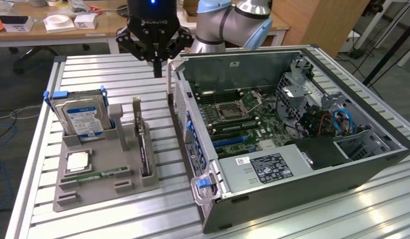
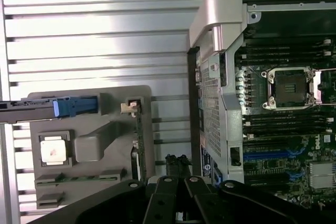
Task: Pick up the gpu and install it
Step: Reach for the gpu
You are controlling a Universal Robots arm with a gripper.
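"ROBOTIQ" lettering on the tool (image 1: 157, 71)

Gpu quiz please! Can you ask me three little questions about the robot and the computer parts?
1. True or false: the gpu is already inside the computer case.
2. The gripper is: A wide open, B shut.
3. Fill in: on the grey holder, the gpu stands beside the blue-labelled ____.
Key: 1 false; 2 B; 3 hard drive.
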